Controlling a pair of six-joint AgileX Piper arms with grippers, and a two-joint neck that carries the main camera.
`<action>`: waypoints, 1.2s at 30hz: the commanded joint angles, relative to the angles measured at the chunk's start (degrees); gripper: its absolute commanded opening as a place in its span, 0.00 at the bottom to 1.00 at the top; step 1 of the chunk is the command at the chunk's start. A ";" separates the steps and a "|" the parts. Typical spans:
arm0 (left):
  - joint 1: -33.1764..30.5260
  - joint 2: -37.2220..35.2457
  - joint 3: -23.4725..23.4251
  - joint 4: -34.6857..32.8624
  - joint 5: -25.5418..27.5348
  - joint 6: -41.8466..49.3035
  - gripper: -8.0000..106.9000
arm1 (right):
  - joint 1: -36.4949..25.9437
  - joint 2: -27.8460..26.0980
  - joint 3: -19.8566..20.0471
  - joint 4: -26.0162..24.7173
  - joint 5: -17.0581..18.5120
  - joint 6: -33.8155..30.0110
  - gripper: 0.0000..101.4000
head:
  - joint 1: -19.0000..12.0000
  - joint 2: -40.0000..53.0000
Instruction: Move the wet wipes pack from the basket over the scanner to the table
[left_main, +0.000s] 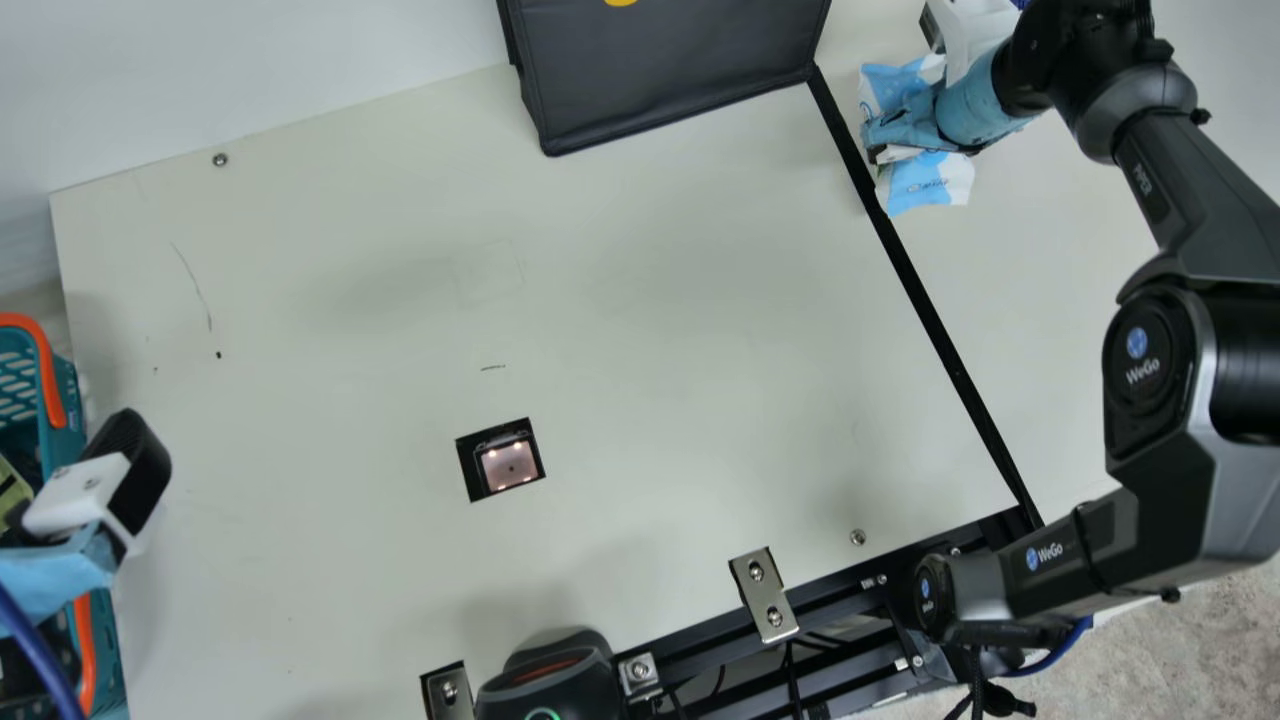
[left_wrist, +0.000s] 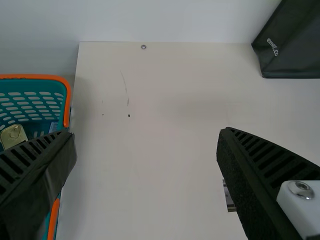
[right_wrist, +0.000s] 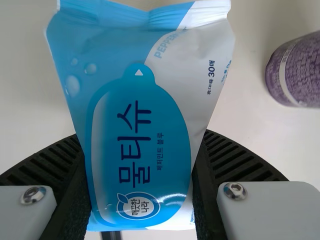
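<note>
Wet wipes pack (right_wrist: 140, 120), blue and white, printed: one, held in the right gripper (left_main: 920, 115), the two ribbed fingers pressed to its opposite sides; location, the part of the cream table (left_main: 350, 270) beyond the black strip (left_main: 925, 285), seen from the scanner window; whether its lower end touches the tabletop, cannot tell. Left gripper (left_main: 85, 495): unladen, fingers set wide apart, beside the basket and partly overlapping it in the main view. Basket (left_main: 62, 440): teal, openwork, orange-rimmed, at the main view's left edge; contents include a gold-coloured tin (left_wrist: 13, 135). Scanner window (left_main: 510, 465): square, black-bordered, lit, let into the tabletop. Bag (left_main: 670, 70): black, box-shaped, at the far side. Container (right_wrist: 295, 72): purple with a pale band, near the pack, apart from it. Device (left_main: 550, 690): black, green ring, at the near edge, beside a metal bracket (left_main: 765, 595).
</note>
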 joint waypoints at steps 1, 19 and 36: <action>0.00 0.00 0.00 0.00 0.00 0.00 0.85 | 0.00 1.78 -1.83 -1.20 0.45 -0.49 0.00 | -1.75 -0.13; 0.00 0.00 0.00 0.00 0.00 0.00 0.85 | 0.78 8.36 -7.69 -4.82 2.84 -1.61 0.46 | -1.75 -0.13; 0.00 0.00 0.00 0.00 0.00 0.00 0.85 | 1.28 4.74 -5.59 -4.15 1.09 -2.61 0.94 | -1.75 -0.13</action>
